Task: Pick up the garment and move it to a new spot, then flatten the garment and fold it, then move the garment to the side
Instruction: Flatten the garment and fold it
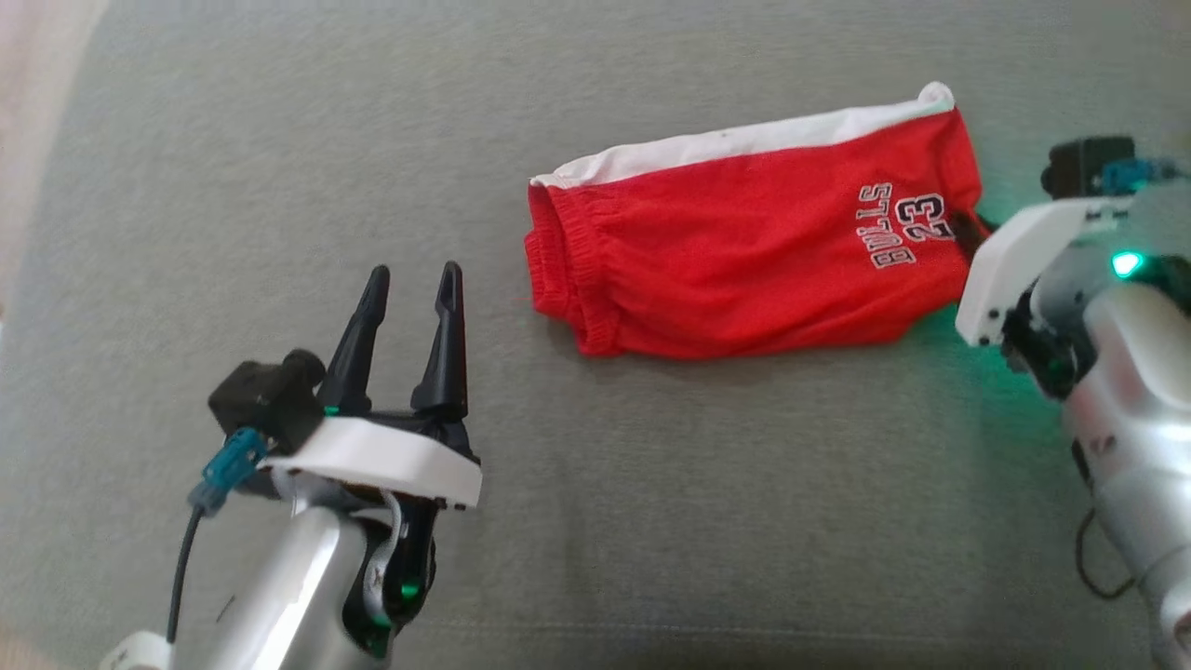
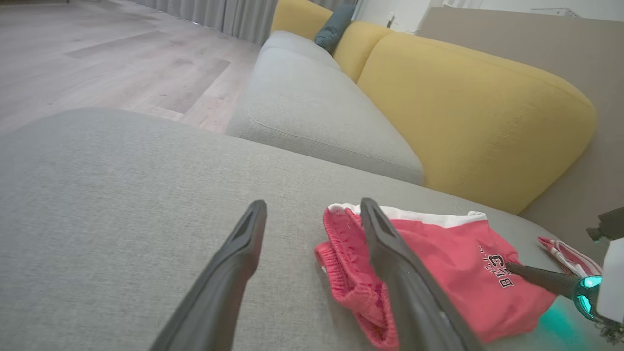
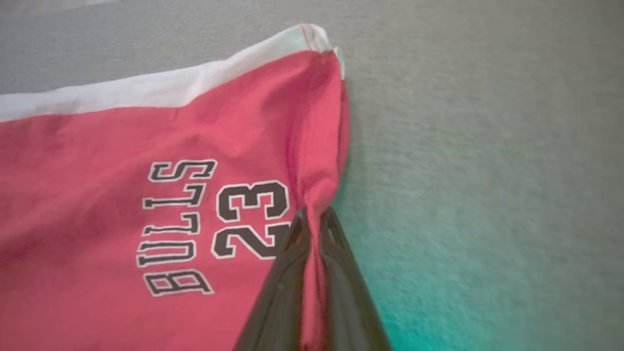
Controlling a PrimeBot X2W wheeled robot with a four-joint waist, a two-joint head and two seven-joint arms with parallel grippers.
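"While the right gripper (image 3: 312, 222) is pressed together, what sits between its fingers?" asks the student.

"A thin ridge of red cloth at the hem edge of the garment (image 1: 744, 251), just beside the printed number (image 3: 251, 219)," the legend answers. "The garment lies flat, apparently doubled over, on the grey cushion (image 1: 651, 521). Its elastic waistband (image 1: 568, 270) is toward the left gripper (image 1: 414, 279), and a white side panel (image 1: 735, 140) runs along the far edge."

"And the left gripper?"

"Spread wide and holding nothing. It hovers over bare cushion, near the waistband but apart from it."

"How should the cloth be expected to handle?"

"As light, limp jersey. Judging from the puckers, it will sag and trail from any single pinch and give no stiffness to push against. It looks neither fragile nor slippery, yet a shallow bite may slide out or lift the upper layer alone."

"Where, then, is the better hold?"

"Probably at both ends: the hem where it is now pinched, and the gathered waistband, whose thick elastic gives the fingers more to bite. A lift from the hem alone would likely let the doubled layers fall open."
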